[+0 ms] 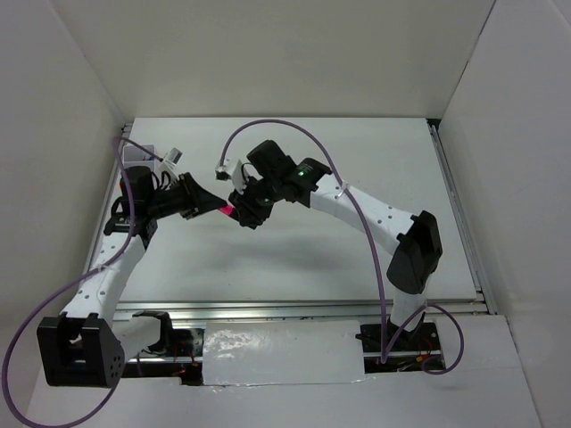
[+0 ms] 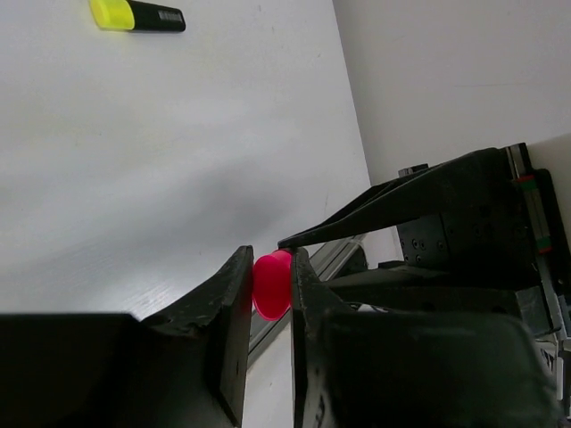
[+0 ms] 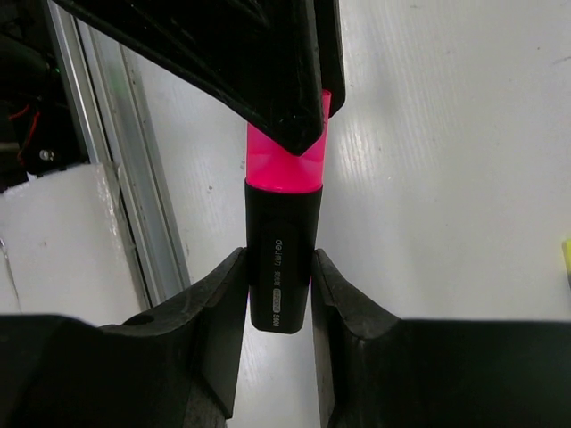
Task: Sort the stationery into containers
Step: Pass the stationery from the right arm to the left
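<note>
A black highlighter with a pink cap [image 1: 227, 211] hangs in the air between both grippers, above the table's left middle. My left gripper [image 2: 270, 269] is shut on the pink cap [image 2: 272, 285]. My right gripper [image 3: 278, 265] is opening around the highlighter's black body [image 3: 279, 267], with the pink cap [image 3: 284, 160] pointing away into the left gripper's fingers [image 3: 259, 71]. In the top view the left gripper [image 1: 217, 206] and right gripper [image 1: 240, 215] meet tip to tip. A yellow-capped highlighter [image 2: 136, 15] lies on the table. A small pale box [image 1: 145, 153] sits at the far left, partly behind the left arm.
White walls enclose the table on three sides. A metal rail [image 1: 303, 308] runs along the near edge. Purple cables [image 1: 268, 125] loop over both arms. A yellow sliver [image 3: 567, 259] shows at the right wrist view's edge. The pens and bottle are out of view.
</note>
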